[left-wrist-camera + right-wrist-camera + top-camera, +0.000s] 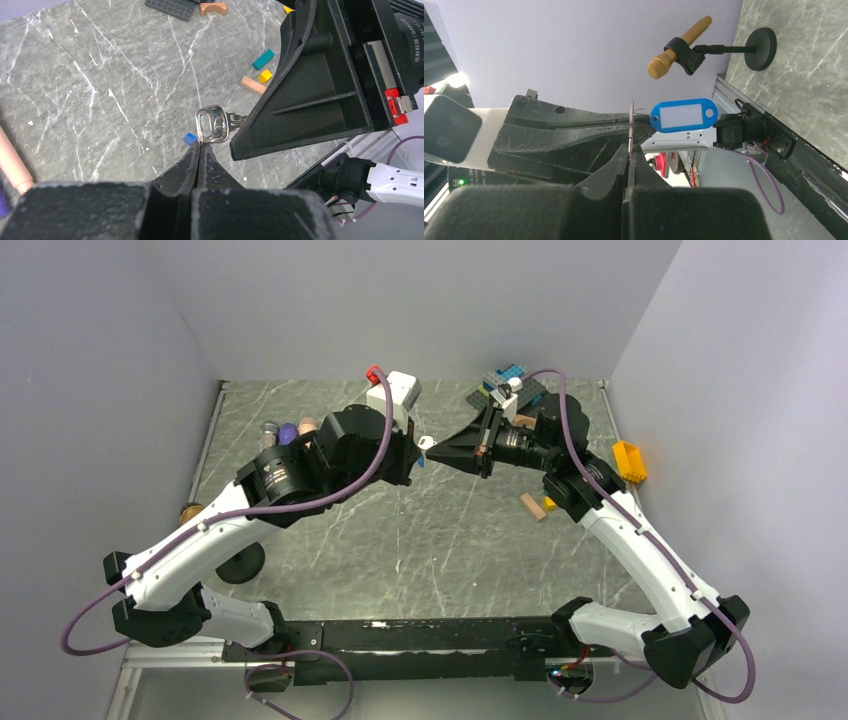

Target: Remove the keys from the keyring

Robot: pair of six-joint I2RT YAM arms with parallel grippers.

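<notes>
My two grippers meet tip to tip above the table's far middle. In the left wrist view my left gripper (202,144) is shut on the lower rim of a small silvery key head and keyring (212,124). I cannot tell ring from key head there. A blue tag (190,138) peeks out behind it. The key's blade (239,119) runs into my right gripper's black finger (310,90). In the right wrist view my right gripper (629,150) is shut on the key (630,125), seen edge-on. The blue oval tag with a pale patch (684,115) hangs beside it. From above the left gripper (418,452) and the right gripper (437,448) almost touch.
A microphone (192,512) stands on a round base (240,562) at the left. Small cylinders (288,430) stand far left. Toy bricks (533,506), a dark baseplate (515,388) and a yellow bin (629,460) lie at the right. Walls close in three sides.
</notes>
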